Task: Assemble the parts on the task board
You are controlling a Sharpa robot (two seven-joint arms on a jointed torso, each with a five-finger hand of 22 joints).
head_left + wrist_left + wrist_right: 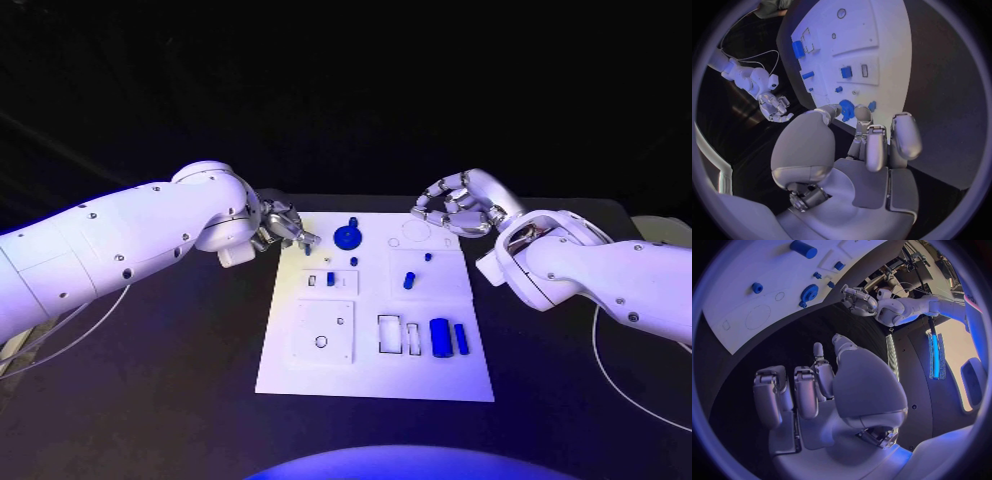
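1. Left hand (281,228): fingers apart, holding nothing, at the task board's (375,375) far left corner.
2. Blue gear (348,237): on the board, just beyond the left fingertips.
3. Right hand (454,203): fingers curled inward, empty, above the board's far right corner.

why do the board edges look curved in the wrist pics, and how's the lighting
Both wrist views are fisheye, so the task board bows along its straight edges; the head view keeps them straight. Bluish light washes every view; in the head view the board glares bright against a dark table.
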